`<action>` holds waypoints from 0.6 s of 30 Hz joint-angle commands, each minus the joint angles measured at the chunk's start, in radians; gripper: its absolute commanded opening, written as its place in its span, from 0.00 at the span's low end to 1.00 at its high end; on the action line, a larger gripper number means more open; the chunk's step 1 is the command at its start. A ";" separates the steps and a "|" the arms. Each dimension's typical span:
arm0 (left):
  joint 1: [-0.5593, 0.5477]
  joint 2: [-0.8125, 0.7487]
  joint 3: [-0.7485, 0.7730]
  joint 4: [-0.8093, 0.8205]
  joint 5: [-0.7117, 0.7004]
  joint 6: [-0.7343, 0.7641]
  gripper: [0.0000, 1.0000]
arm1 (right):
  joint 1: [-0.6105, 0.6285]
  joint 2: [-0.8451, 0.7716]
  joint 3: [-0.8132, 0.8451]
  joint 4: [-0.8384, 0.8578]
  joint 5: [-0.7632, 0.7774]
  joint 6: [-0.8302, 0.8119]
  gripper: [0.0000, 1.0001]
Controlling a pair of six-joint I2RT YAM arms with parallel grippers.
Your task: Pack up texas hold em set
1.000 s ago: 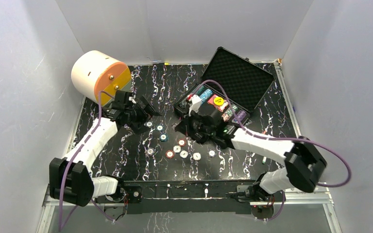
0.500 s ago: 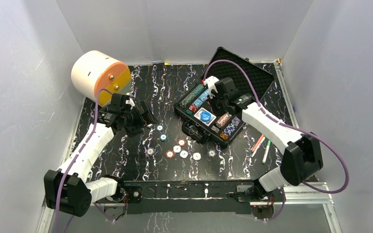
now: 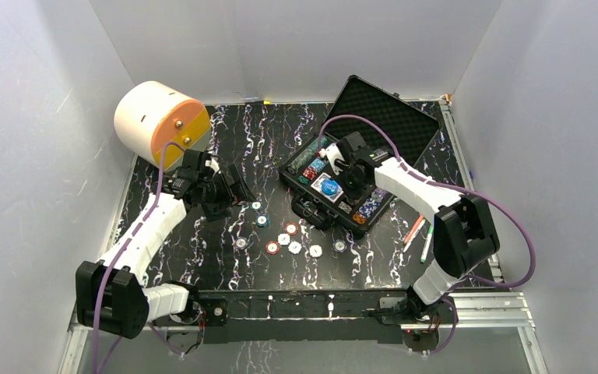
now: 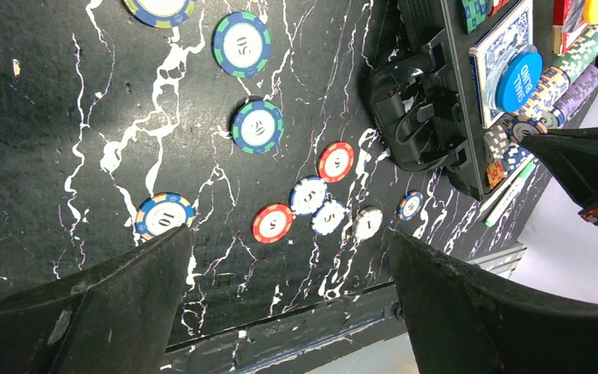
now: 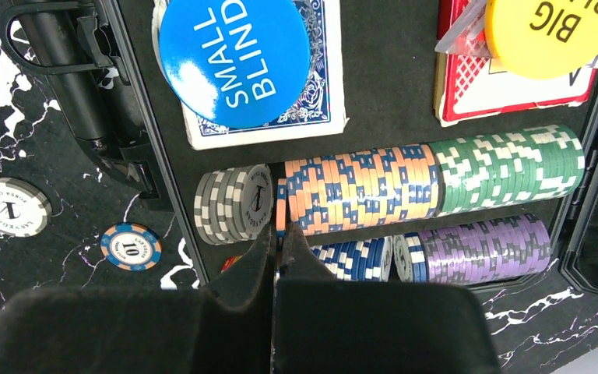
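The black case (image 3: 389, 121) lies open at the back right, with rows of chips and card decks in its base. My right gripper (image 3: 339, 173) is down in the base; the right wrist view shows it (image 5: 280, 234) shut on an orange-and-blue chip (image 5: 281, 204) held on edge between the grey stack (image 5: 230, 204) and the orange-blue row (image 5: 358, 191). Several loose chips (image 3: 284, 239) lie on the table in front of the case. My left gripper (image 3: 230, 191) is open and empty above the table, left of them. It also shows in the left wrist view (image 4: 288, 238), near the blue-and-green chips.
A white-and-orange round drawer unit (image 3: 160, 121) stands at the back left. A red pen (image 3: 414, 228) and a green pen (image 3: 426, 232) lie to the right of the case. The case handle (image 4: 413, 117) juts toward the loose chips. White walls close in three sides.
My right gripper has moved from the table in front of the case up over the case, then down into the chip rows. The left arm has shifted only slightly.
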 commanded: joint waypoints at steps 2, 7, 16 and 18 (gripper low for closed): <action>0.006 0.007 -0.013 0.007 0.044 0.002 0.98 | -0.004 -0.040 0.011 0.013 -0.002 -0.033 0.01; 0.005 0.013 -0.017 0.011 0.053 0.000 0.98 | -0.005 -0.031 0.008 0.005 0.005 -0.026 0.27; 0.005 0.016 -0.010 -0.004 0.034 0.018 0.98 | -0.002 -0.066 0.058 -0.017 0.019 0.041 0.43; 0.006 0.014 -0.014 -0.024 -0.020 0.019 0.98 | -0.002 -0.085 0.069 -0.018 0.019 0.087 0.43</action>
